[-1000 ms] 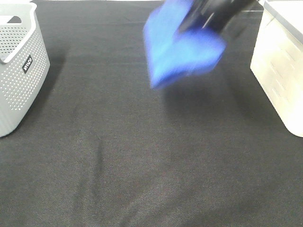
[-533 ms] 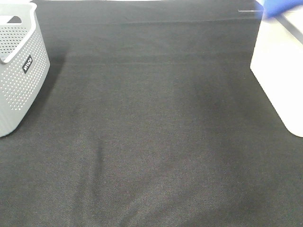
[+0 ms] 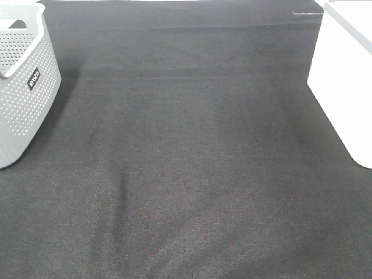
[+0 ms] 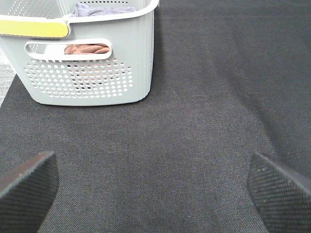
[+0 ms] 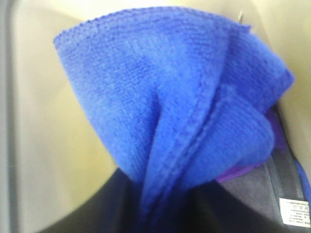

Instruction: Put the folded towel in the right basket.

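Blue folded towel [image 5: 165, 97] sits pinched in the right tool [image 5: 160, 221] inside the right basket [image 5: 39, 145]; left tool [image 4: 154, 187] gapes wide above the worktop [image 4: 204, 111].

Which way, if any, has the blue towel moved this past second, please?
Yes: rightward across the high view toward the white basket, out of frame; the right wrist view shows the blue towel.

Black label [image 3: 34, 79] on grey basket [image 3: 23, 119], seemingly illegible
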